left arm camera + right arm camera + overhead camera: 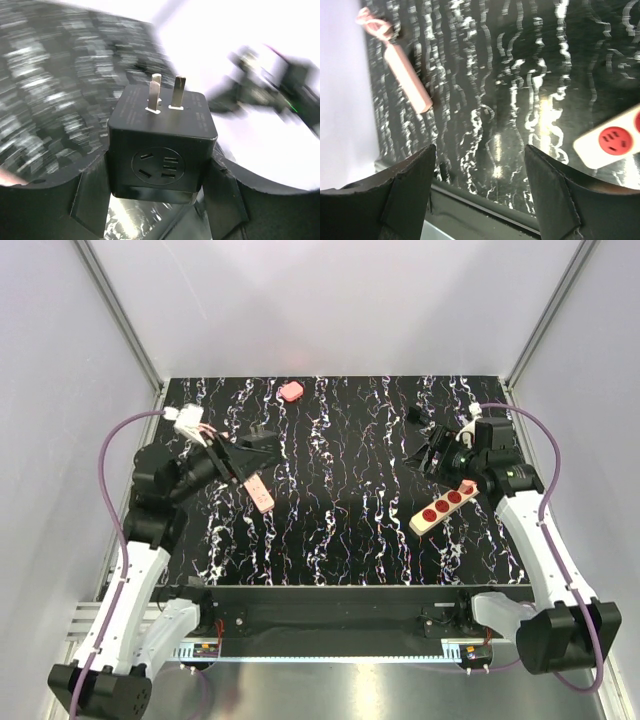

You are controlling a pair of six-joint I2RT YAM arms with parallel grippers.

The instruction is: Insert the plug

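Observation:
My left gripper (pixel 258 452) (pixel 157 192) is shut on a black cube adapter (pixel 266 438) (pixel 162 140) with two metal prongs pointing away from the wrist, held above the table's left half. The small pinkish-red rounded plug (pixel 291 391) lies at the table's far edge, apart from both grippers. The beige strip with red sockets (pixel 443 505) (pixel 612 142) lies on the right half, just below my right gripper (pixel 433 455) (pixel 480 192), which is open and empty.
A pale pink bar (pixel 260 493) (pixel 407 75) lies on the black marbled table (pixel 340 530) under the left gripper. A small black object (pixel 413 414) sits at the back right. White walls enclose the table.

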